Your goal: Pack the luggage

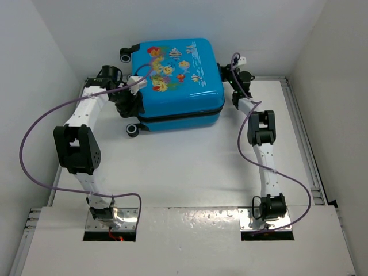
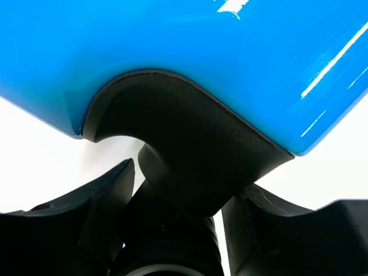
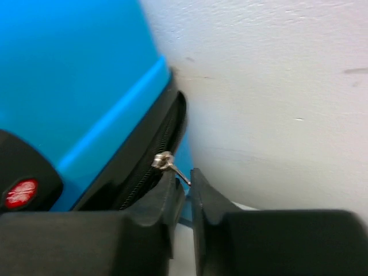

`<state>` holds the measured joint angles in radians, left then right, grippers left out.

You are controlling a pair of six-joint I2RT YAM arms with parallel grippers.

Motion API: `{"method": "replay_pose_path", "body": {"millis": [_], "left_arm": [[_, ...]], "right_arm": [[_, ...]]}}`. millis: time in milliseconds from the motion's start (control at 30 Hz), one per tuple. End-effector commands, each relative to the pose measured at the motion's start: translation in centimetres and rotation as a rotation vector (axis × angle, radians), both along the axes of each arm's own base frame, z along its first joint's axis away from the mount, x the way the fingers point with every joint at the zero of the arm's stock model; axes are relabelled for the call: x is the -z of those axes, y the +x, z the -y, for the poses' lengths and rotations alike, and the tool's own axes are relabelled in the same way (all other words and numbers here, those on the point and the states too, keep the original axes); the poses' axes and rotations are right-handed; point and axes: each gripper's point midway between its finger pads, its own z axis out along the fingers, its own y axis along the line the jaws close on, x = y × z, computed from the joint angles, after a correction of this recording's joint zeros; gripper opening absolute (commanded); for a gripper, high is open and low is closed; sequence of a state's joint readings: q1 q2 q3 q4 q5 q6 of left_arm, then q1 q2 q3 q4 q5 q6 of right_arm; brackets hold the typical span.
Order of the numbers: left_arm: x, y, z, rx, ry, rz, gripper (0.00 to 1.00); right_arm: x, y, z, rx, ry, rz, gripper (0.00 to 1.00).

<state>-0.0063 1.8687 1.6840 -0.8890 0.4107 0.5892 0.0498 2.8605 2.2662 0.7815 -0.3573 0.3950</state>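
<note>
Right wrist view: right gripper (image 3: 188, 178), jaws narrowed to a slit on the zipper pull (image 3: 167, 163) at the black seam of the luggage (image 3: 69, 69). Luggage: lid down, lying flat at the far side of the table (image 1: 190, 167). Left gripper (image 2: 187, 181): jaws wide, clamped on a caster wheel (image 2: 167, 253) housing. Handling note: probably zipping; the pull should travel along the track rather than lift off it, with the left arm bracing the shell.
</note>
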Motion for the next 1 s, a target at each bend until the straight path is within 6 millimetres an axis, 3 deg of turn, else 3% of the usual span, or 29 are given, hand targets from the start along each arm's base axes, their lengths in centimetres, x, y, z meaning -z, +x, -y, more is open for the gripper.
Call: {"method": "replay_pose_path", "body": {"millis": [0, 33, 100, 133, 167, 200, 233, 267, 300, 367, 433, 533, 600, 700, 800, 833, 867, 967], "left_arm": [[2.8, 7.7, -5.2, -0.269, 0.13, 0.189, 0.01], [1.5, 7.9, -5.0, -0.264, 0.116, 0.222, 0.12], [0.9, 7.9, -4.5, -0.267, 0.083, 0.235, 0.38], [-0.3, 8.0, -4.3, -0.27, 0.066, 0.26, 0.55], [-1.2, 8.4, -4.0, -0.289, 0.033, 0.285, 0.6], [-1.7, 8.4, -3.9, -0.301, 0.021, 0.298, 0.63], [-2.5, 8.5, -3.4, -0.291, -0.011, 0.315, 0.66], [-4.0, 8.5, -2.8, -0.291, -0.027, 0.346, 0.66], [-4.6, 8.5, -2.7, -0.311, -0.049, 0.362, 0.68], [-5.8, 8.1, -1.7, -0.291, -0.083, 0.383, 0.68], [-7.4, 7.5, -1.1, -0.286, -0.099, 0.424, 0.69], [-8.7, 6.2, -0.6, -0.297, -0.118, 0.455, 0.69], [-8.6, 5.3, -0.1, -0.295, -0.126, 0.446, 0.71], [-9.9, 4.5, -0.5, -0.308, -0.119, 0.476, 0.72], [-10.1, 4.2, -0.2, -0.306, -0.116, 0.481, 0.73], [-10.1, 4.2, -0.2, -0.306, -0.116, 0.481, 0.73], [-10.5, 4.0, -0.2, -0.305, -0.118, 0.49, 0.73], [-10.5, 3.8, -0.3, -0.319, -0.119, 0.488, 0.73]], "right_arm": [[0.0, 1.5, 8.2, 0.284, -0.005, 0.028, 0.15], [-1.4, 1.3, 8.0, 0.274, 0.018, 0.035, 0.36], [-1.1, -0.2, 7.5, 0.25, 0.041, 0.003, 0.52], [0.3, -1.6, 7.3, 0.24, 0.054, -0.058, 0.61], [-0.3, -2.2, 7.1, 0.218, 0.067, -0.058, 0.64], [-4.9, -3.0, 6.5, 0.176, 0.095, -0.015, 0.66], [-5.4, -3.7, 6.3, 0.134, 0.114, -0.031, 0.66], [-2.4, -5.4, 6.1, 0.118, 0.138, -0.124, 0.66], [-6.1, -6.4, 5.8, 0.079, 0.147, -0.103, 0.66], [-5.2, -8.4, 5.1, -0.004, 0.218, -0.207, 0.6], [-6.2, -10.2, 4.5, -0.096, 0.243, -0.285, 0.51], [-7.3, -12.2, 3.7, -0.168, 0.289, -0.384, 0.5], [-7.3, -12.9, 2.8, -0.223, 0.316, -0.454, 0.5], [-7.6, -12.8, 1.9, -0.251, 0.33, -0.507, 0.5], [-3.8, -12.2, 2.0, -0.179, 0.34, -0.621, 0.44], [-4.9, -11.8, 2.0, -0.183, 0.333, -0.593, 0.44], [-3.0, -11.7, 2.4, -0.137, 0.349, -0.652, 0.39], [-0.5, -11.1, 3.4, -0.07, 0.384, -0.695, 0.36]]}}
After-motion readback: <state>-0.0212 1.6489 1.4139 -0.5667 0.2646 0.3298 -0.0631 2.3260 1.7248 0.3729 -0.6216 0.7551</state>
